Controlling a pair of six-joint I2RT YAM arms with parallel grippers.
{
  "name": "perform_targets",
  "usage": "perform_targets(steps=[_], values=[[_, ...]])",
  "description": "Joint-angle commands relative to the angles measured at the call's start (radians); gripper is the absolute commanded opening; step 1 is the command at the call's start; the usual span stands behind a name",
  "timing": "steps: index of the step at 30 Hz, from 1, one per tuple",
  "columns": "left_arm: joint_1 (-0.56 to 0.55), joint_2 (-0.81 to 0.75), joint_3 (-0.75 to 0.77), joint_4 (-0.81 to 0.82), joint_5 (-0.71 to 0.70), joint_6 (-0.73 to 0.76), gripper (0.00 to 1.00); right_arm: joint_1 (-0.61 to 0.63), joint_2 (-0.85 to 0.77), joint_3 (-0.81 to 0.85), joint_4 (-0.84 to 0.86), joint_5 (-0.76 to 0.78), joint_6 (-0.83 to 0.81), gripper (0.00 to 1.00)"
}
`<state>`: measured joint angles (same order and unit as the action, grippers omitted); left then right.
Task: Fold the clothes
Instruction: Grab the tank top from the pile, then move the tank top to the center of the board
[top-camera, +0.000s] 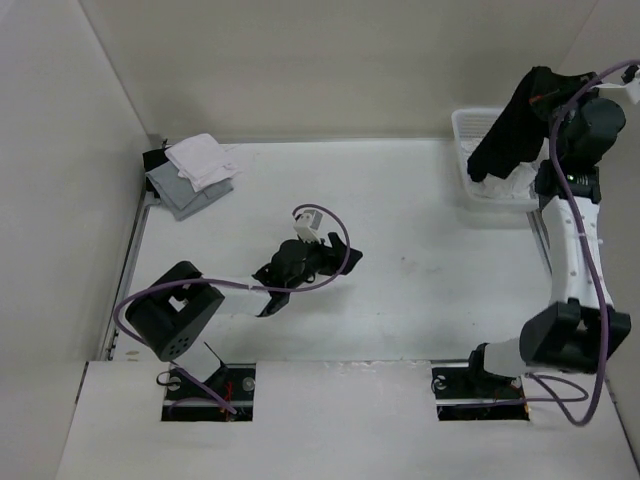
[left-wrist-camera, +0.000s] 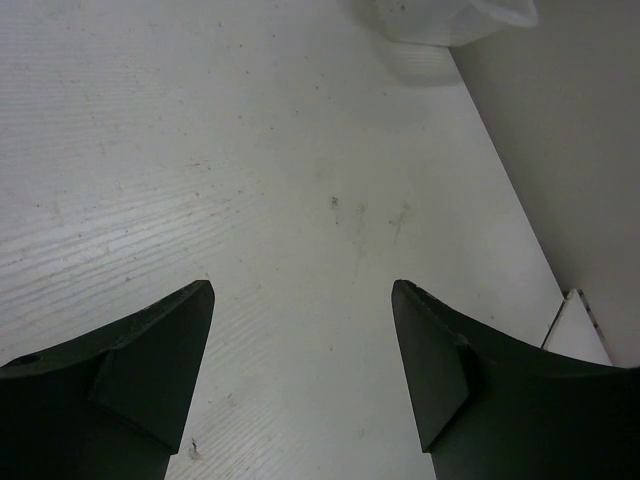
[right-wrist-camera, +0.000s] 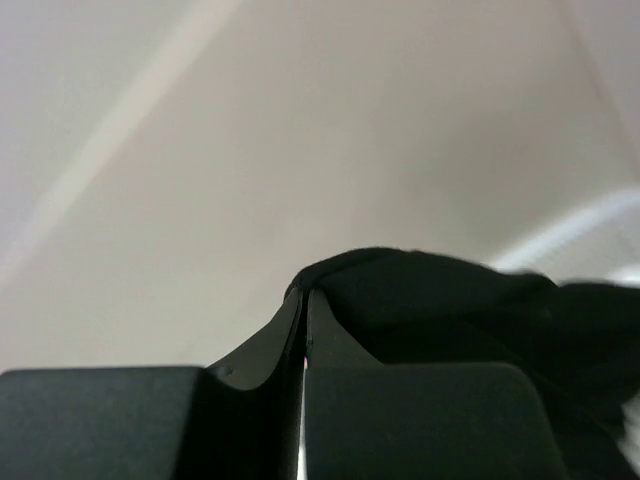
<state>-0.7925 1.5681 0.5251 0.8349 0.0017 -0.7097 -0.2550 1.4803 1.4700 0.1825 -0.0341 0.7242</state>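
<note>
Well to the near left of the white basket (top-camera: 497, 207), the left tool (left-wrist-camera: 302, 292) hovers released, its jaws spread above the bare tabletop (top-camera: 430, 290). Above the basket, the right tool (right-wrist-camera: 303, 296) is clenched on the black T-shirt (top-camera: 508, 130), which hangs down toward it. Far left of the basket lies a grey and white garment stack (top-camera: 195, 175).

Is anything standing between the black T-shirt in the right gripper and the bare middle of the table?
Only the left gripper, open, hovers over the table middle. The black T-shirt, pinched in the right gripper, hangs above the white basket.
</note>
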Motion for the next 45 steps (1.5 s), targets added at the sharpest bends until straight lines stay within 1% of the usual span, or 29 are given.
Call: perform_targets(steps=[1,4,8,12,13,15,17,19,20,21,22,25,28,30,31,34,36,38,39,42,45], values=[[0.046,-0.028,-0.036,0.089,-0.003,-0.039,0.71,0.097,-0.185,-0.017,0.106,-0.067,0.038,0.0],[0.107,-0.051,-0.071,0.093,-0.045,-0.091,0.71,0.208,-0.29,0.006,0.1,-0.13,0.047,0.0],[0.202,-0.091,-0.117,0.089,-0.065,-0.152,0.71,0.404,-0.382,0.084,0.086,-0.202,0.047,0.01],[0.266,-0.152,-0.143,0.081,-0.065,-0.174,0.71,0.548,-0.39,0.16,0.083,-0.216,0.026,0.01],[0.279,-0.172,-0.149,0.076,-0.065,-0.178,0.71,0.572,-0.388,0.162,0.083,-0.216,0.017,0.01],[0.311,-0.222,-0.16,0.052,-0.057,-0.201,0.71,0.604,-0.396,0.103,0.095,-0.222,0.036,0.01],[0.341,-0.285,-0.172,0.006,-0.054,-0.229,0.71,0.639,-0.42,-0.023,0.124,-0.231,0.052,0.01],[0.38,-0.36,-0.192,-0.058,-0.052,-0.253,0.71,0.705,-0.486,-0.256,0.185,-0.208,0.064,0.01],[0.411,-0.399,-0.206,-0.095,-0.052,-0.264,0.71,0.739,-0.53,-0.41,0.221,-0.178,0.079,0.02],[0.436,-0.428,-0.217,-0.121,-0.054,-0.275,0.71,0.765,-0.569,-0.522,0.235,-0.162,0.093,0.02],[0.463,-0.457,-0.229,-0.152,-0.052,-0.287,0.71,0.808,-0.619,-0.688,0.259,-0.152,0.113,0.03],[0.566,-0.536,-0.249,-0.291,-0.051,-0.31,0.71,0.941,-0.722,-1.041,0.276,-0.13,0.196,0.02],[0.583,-0.55,-0.252,-0.367,-0.051,-0.303,0.71,1.032,-0.816,-1.21,0.249,-0.098,0.268,0.02],[0.56,-0.522,-0.252,-0.375,-0.043,-0.281,0.7,1.058,-0.857,-1.247,0.223,-0.064,0.282,0.02],[0.55,-0.511,-0.249,-0.379,-0.036,-0.275,0.69,1.049,-0.859,-1.245,0.207,-0.061,0.281,0.02],[0.533,-0.51,-0.254,-0.408,-0.011,-0.269,0.64,0.966,-0.793,-1.2,0.199,-0.079,0.236,0.03],[0.514,-0.549,-0.258,-0.462,-0.009,-0.258,0.5,0.916,-0.718,-1.177,0.204,-0.087,0.224,0.03],[0.491,-0.589,-0.251,-0.535,-0.019,-0.209,0.38,0.883,-0.636,-1.157,0.204,-0.072,0.218,0.03],[0.473,-0.605,-0.237,-0.593,-0.026,-0.174,0.36,0.869,-0.594,-1.145,0.206,-0.066,0.212,0.03],[0.395,-0.577,-0.186,-0.712,-0.064,-0.088,0.39,0.856,-0.529,-1.122,0.212,-0.024,0.173,0.03],[0.298,-0.551,-0.149,-0.749,-0.081,-0.05,0.39,0.862,-0.519,-1.116,0.206,0.002,0.141,0.03]])
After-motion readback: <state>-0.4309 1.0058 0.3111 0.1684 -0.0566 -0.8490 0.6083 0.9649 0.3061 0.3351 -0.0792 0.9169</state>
